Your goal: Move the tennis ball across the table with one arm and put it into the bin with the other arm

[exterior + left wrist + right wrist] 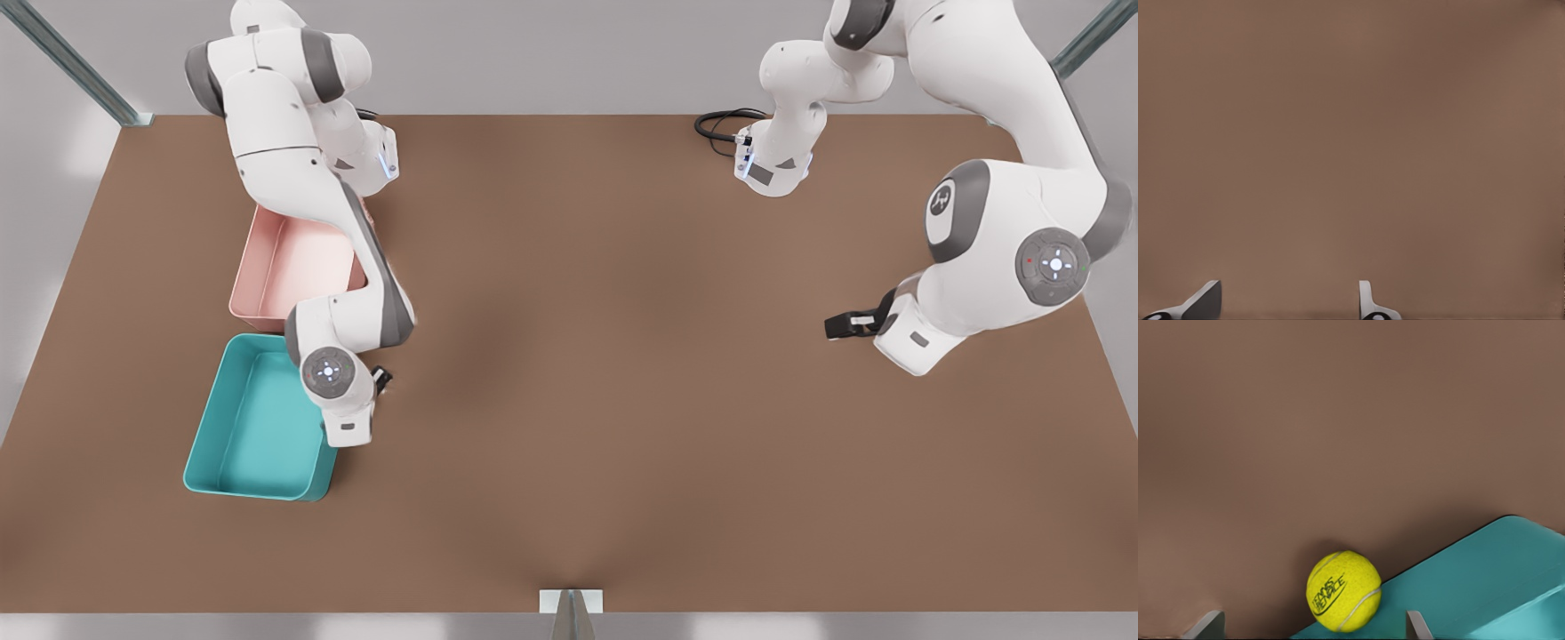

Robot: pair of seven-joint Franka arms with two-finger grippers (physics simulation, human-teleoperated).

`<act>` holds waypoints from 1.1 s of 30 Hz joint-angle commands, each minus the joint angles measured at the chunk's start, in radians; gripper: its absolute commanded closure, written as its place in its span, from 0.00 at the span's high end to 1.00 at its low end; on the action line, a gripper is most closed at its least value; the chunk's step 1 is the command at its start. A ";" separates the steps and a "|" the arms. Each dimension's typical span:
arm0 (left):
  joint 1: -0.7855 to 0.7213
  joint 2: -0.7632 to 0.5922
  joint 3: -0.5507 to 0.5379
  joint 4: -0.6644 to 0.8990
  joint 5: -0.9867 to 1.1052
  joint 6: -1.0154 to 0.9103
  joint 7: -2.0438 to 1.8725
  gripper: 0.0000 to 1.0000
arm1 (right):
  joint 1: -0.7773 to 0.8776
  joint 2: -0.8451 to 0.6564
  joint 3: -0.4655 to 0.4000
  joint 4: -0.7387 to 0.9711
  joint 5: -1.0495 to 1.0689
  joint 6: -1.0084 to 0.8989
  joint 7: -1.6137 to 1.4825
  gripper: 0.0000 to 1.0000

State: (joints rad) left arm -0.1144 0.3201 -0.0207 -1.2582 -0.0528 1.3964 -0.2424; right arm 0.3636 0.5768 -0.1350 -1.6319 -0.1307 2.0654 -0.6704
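Tennis ball (1343, 591): in the right wrist view it sits low in the frame, just left of centre. It lies against the edge of the bin (1485, 580) and overlaps its teal wall, with a dark shadow on the brown surface beside it. I cannot tell whether it touches the wall or rests on the tabletop.
Writing: a dark slanted logo is printed on the ball beside its pale seam. The letters cannot be read with certainty.
Right gripper (380, 378): lower left of the front view, just beside the bin's right-hand rim. Its fingers (1208, 623) are spread wide. The ball appears in the gap between them, and neither tip touches it.
Left gripper (843, 325): right of the front view, pointing toward the table's middle, well apart from both tubs. Its fingers (1205, 300) stand apart over bare brown surface and hold nothing.
Bin in the front view (233, 427): lower left, a teal tub, with the right arm's wrist overhanging its upper right corner.
Pink tub (267, 276): just above the teal one, close to it, and partly covered by the right arm's forearm.
Table (605, 427): matte brown.
Black cable (717, 124): looped at the far edge, next to the base of the arm on the front view's right.
Metal bracket (571, 602): bottom centre, at the near edge.
In the way: the right arm's wrist hides the bin's right-hand rim in the front view.
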 commanded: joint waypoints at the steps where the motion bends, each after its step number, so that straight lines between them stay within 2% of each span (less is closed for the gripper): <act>1: -0.001 0.000 -0.002 0.000 -0.001 0.004 -0.132 1.00 | -0.014 -0.002 -0.001 -0.014 -0.070 0.025 -0.851 1.00; 11: -0.002 0.014 -0.004 0.000 -0.002 0.004 -0.133 1.00 | -0.020 0.063 -0.003 -0.019 -0.027 0.096 -0.870 1.00; 17: -0.002 0.016 -0.004 0.000 -0.002 0.004 -0.133 1.00 | -0.025 0.015 -0.015 -0.148 -0.023 0.248 -0.838 1.00; 24: -0.005 0.014 -0.004 0.002 -0.002 0.004 -0.133 1.00 | -0.025 0.032 -0.017 -0.149 -0.017 0.248 -0.838 1.00; 33: -0.004 0.013 -0.004 0.003 -0.002 0.004 -0.132 1.00 | -0.025 -0.008 -0.035 -0.221 -0.017 0.259 -0.678 1.00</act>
State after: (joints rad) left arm -0.1181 0.3341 -0.0244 -1.2556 -0.0558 1.4005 -0.3540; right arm 0.3399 0.5707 -0.1673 -1.8512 -0.1481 2.3134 -1.3346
